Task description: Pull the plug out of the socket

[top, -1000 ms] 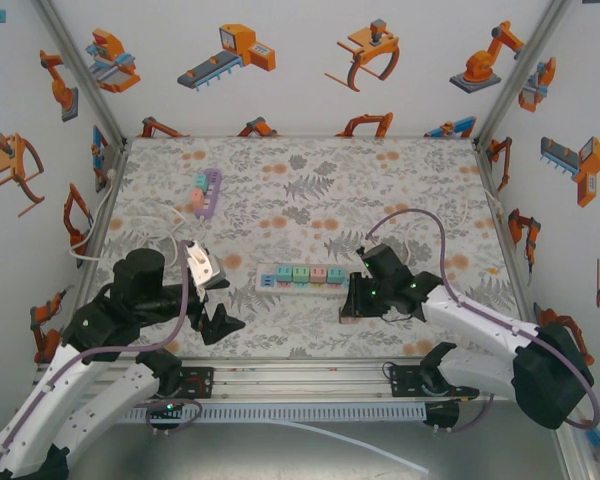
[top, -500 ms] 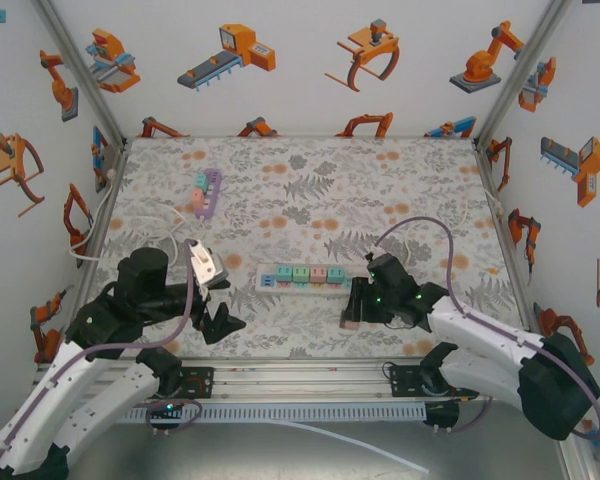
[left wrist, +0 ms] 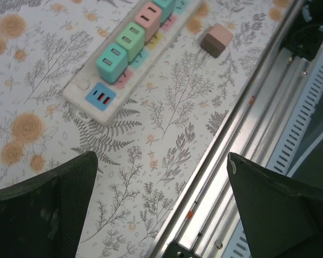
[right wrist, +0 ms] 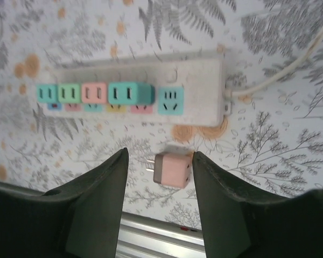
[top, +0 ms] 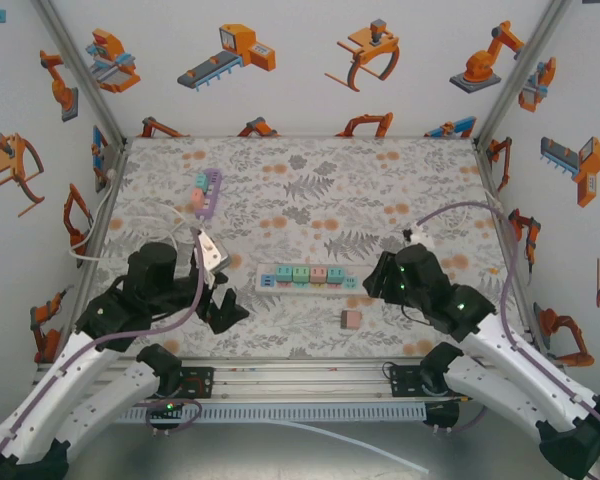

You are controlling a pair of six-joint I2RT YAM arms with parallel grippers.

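Observation:
A white power strip [top: 305,276] lies mid-table with several coloured plugs in it and one bare teal socket [right wrist: 170,101] at its right end. The pink plug [top: 351,319] lies loose on the mat in front of that end, its prongs pointing sideways. It also shows in the right wrist view [right wrist: 173,170] and the left wrist view [left wrist: 216,39]. My right gripper [top: 378,283] hovers above it, open; from its wrist view [right wrist: 160,155] the fingers stand clear on both sides of the plug. To the left of the strip my left gripper [top: 225,310] is wide open and holds nothing [left wrist: 161,209].
A purple strip [top: 205,192] with plugs lies at the back left. A white cable [top: 130,215] loops along the left wall. The strip's own white cord [right wrist: 280,75] runs off to the right. The metal rail [top: 300,380] borders the near edge, close to the pink plug.
My right gripper has opened, let go of the pink plug and drawn back up to the right. The plug now rests on the mat. The left arm shifted slightly.

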